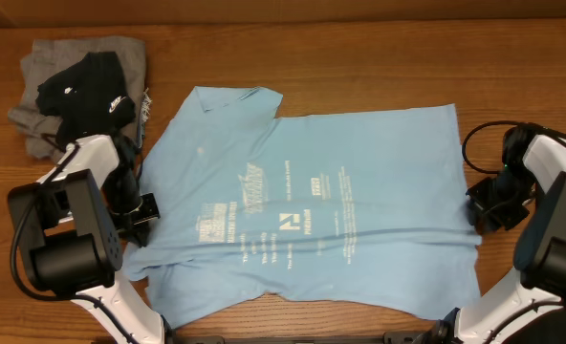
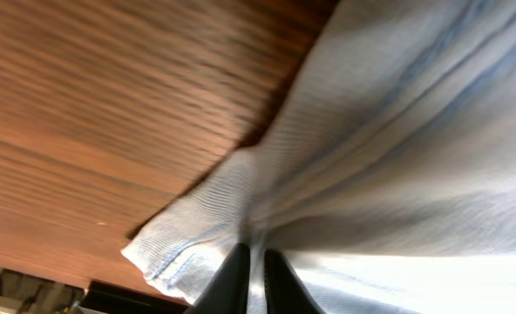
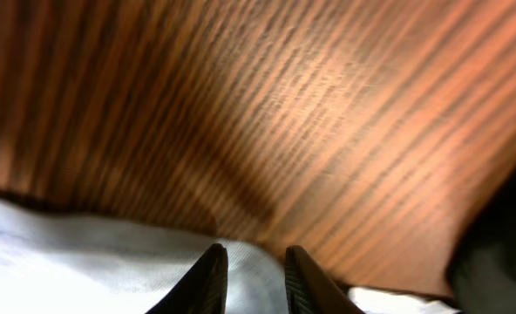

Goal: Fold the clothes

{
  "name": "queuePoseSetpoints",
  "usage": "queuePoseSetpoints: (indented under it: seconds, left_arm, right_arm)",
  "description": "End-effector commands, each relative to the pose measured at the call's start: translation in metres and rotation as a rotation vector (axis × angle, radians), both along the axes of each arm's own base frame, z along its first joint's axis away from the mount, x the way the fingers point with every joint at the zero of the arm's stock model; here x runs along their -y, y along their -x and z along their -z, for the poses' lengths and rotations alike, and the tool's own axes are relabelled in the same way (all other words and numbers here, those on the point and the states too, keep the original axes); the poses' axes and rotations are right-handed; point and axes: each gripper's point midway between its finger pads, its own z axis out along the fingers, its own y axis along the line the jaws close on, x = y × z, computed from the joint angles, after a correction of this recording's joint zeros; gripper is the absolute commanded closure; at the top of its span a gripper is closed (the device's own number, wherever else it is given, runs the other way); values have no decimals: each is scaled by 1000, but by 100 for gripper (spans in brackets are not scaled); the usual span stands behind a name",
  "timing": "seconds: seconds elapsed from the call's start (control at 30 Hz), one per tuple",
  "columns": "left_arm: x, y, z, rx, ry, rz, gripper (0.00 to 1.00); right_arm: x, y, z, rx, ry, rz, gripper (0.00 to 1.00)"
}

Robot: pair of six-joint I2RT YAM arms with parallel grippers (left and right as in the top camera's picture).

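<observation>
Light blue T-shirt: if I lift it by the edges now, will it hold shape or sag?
Likely sags: the light blue T-shirt lies rippled and bunches into folds where the left gripper pinches its edge. Probably light: the knit looks thin. Pushed across the smooth wooden table, it would likely wrinkle rather than slide whole.

The left tool (image 2: 255, 258), at six o'clock, pinched a fold of the light blue shirt (image 2: 397, 157); the bare wooden table (image 2: 110, 105) lay toward ten o'clock.
</observation>
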Motion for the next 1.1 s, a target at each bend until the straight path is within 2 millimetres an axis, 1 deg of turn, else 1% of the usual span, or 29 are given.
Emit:
queuePoseSetpoints:
  seconds: [0.0, 0.07, 0.1, 0.13, 0.2, 0.27, 0.33, 0.43, 0.47, 0.53, 0.63, 0.7, 0.77, 0.87, 0.97, 1.07]
  left_arm:
    - [-2, -11, -14, 80, -15, 1, 76]
    - [6, -25, -25, 152, 32, 7, 61]
    - [9, -32, -32, 188, 54, 12, 57]
    - [13, -39, -39, 224, 76, 19, 51]
    - [19, -53, -57, 294, 114, 28, 45]
    - [25, -67, -77, 372, 157, 44, 42]
    - [35, -84, -96, 462, 213, 65, 42]
    - [69, -125, -129, 672, 365, 184, 38]
    - [79, -138, -137, 733, 396, 240, 38]
    - [91, -160, -144, 817, 377, 316, 36]
    - [112, -191, -146, 907, 325, 409, 32]
    - [123, -207, -142, 938, 289, 457, 31]
    - [131, -224, -133, 955, 244, 478, 31]
    - [137, -249, -113, 959, 211, 473, 32]
    - [132, -270, -88, 938, 176, 415, 33]
    - [127, -287, -66, 917, 174, 375, 35]
  right_arm:
    - [7, -9, -23, 88, 51, 3, 71]
    - [2, -27, -31, 187, 1, -50, 66]
    - [-3, -36, -35, 240, -33, -70, 62]
    - [-11, -50, -40, 316, -82, -100, 57]
    - [-25, -73, -49, 449, -166, -157, 50]
    - [-36, -93, -62, 568, -222, -195, 47]
    - [-42, -107, -74, 655, -249, -229, 46]
    - [-44, -125, -98, 766, -248, -271, 46]
    - [-44, -129, -106, 792, -248, -277, 46]
    - [-46, -136, -128, 850, -245, -293, 45]
    - [-53, -142, -160, 929, -269, -316, 45]
    - [-59, -142, -174, 961, -283, -330, 45]
    - [-65, -143, -183, 985, -293, -349, 44]
    - [-73, -142, -185, 984, -305, -367, 44]
    - [-81, -141, -183, 972, -319, -380, 43]
    - [-88, -138, -180, 949, -325, -391, 43]
